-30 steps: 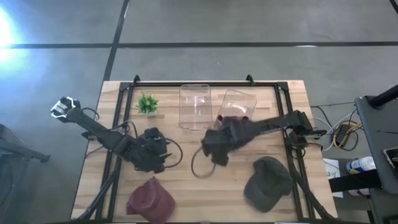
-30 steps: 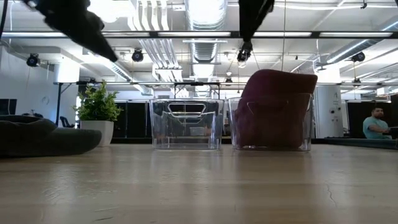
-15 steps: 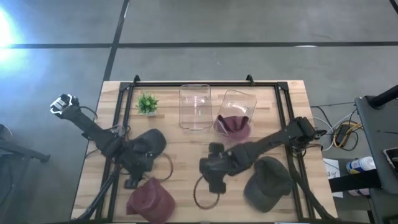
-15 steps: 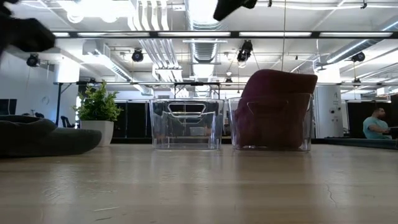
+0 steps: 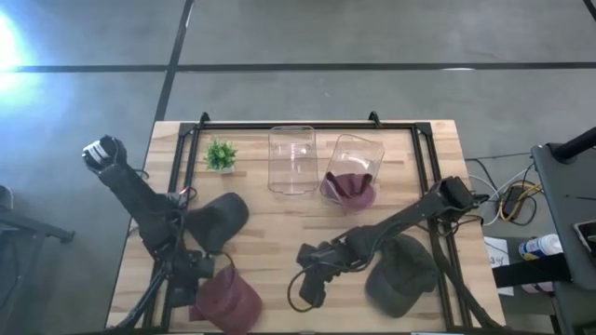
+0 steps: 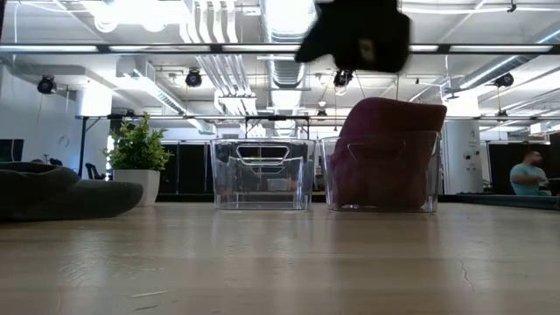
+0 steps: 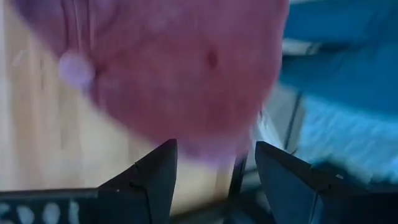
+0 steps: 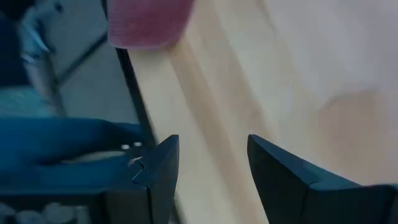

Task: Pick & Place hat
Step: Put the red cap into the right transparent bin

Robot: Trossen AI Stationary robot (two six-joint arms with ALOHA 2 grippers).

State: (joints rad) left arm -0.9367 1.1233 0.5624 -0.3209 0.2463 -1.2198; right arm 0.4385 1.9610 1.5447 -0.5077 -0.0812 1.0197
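Where left end effector [image 7: 214,171] gapes: hat [image 7: 180,68].

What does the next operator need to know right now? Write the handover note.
Left gripper: open, empty, just above the maroon hat at the table's front left.
Right gripper: open, empty, over bare wood at front centre.
Done: one maroon hat in the right clear bin. The left clear bin is empty.
Left: front maroon hat, dark hat beside the left arm, and dark cap at front right, all lying on the table.
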